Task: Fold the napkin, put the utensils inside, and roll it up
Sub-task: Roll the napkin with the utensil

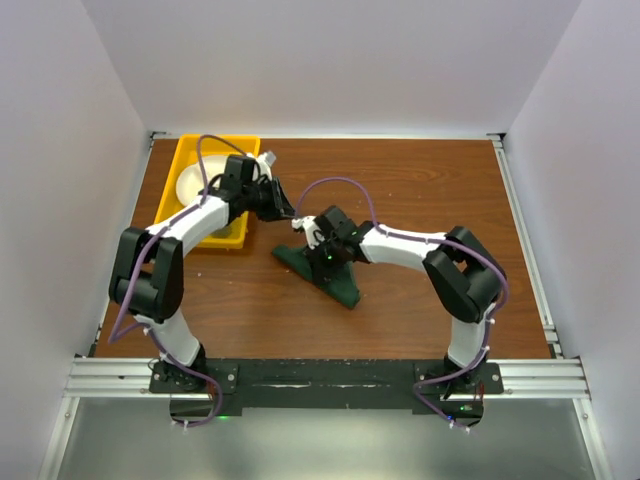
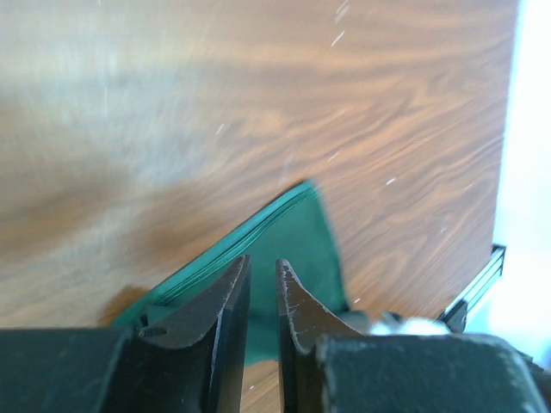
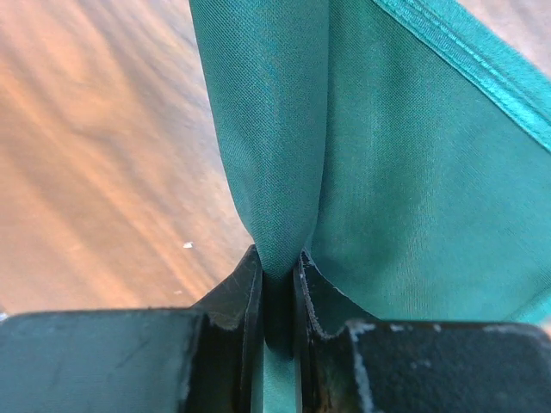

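Observation:
The dark green napkin [image 1: 335, 275] lies as a folded wedge at the table's middle. My right gripper [image 1: 312, 238] is shut on a pinched fold of the cloth at its far end and holds that part down at the table; in the right wrist view the cloth [image 3: 413, 155] rises from between the jaws of the gripper [image 3: 277, 258]. My left gripper [image 1: 288, 212] hovers just beyond the napkin's far tip. In the left wrist view the gripper [image 2: 261, 261] has its jaws almost together with nothing between them, and a corner of the napkin [image 2: 301, 232] lies below. The utensils are out of view.
A yellow tray [image 1: 190, 150] holding a white plate [image 1: 190, 185] stands at the far left, partly under my left arm. White walls close in the table on three sides. Bare wood table [image 1: 430, 190] stretches to the right.

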You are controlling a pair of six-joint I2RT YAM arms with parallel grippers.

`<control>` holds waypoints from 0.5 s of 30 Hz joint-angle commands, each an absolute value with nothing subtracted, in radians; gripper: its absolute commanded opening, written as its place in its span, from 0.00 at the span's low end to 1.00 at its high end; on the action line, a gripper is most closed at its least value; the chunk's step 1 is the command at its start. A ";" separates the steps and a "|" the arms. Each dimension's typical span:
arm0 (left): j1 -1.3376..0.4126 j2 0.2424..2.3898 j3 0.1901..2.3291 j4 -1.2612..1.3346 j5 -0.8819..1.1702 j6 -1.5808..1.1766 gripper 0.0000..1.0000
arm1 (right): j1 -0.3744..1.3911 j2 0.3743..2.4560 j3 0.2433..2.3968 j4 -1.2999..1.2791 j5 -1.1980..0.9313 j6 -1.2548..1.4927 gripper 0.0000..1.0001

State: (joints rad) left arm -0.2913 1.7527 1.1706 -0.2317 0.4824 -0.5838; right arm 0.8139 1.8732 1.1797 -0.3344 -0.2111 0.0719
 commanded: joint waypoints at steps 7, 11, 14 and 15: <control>-0.294 1.686 1.125 -0.161 0.529 -0.637 0.22 | 0.600 2.101 1.178 -0.354 -0.902 0.206 0.07; -0.346 1.686 1.074 -0.120 0.551 -0.664 0.21 | 0.539 2.169 1.193 -0.374 -0.977 0.233 0.08; -0.389 1.692 1.045 -0.089 0.543 -0.690 0.20 | 0.496 2.189 1.201 -0.380 -0.977 0.248 0.08; -0.399 1.692 1.036 -0.066 0.543 -0.698 0.20 | 0.477 2.198 1.215 -0.403 -0.982 0.249 0.08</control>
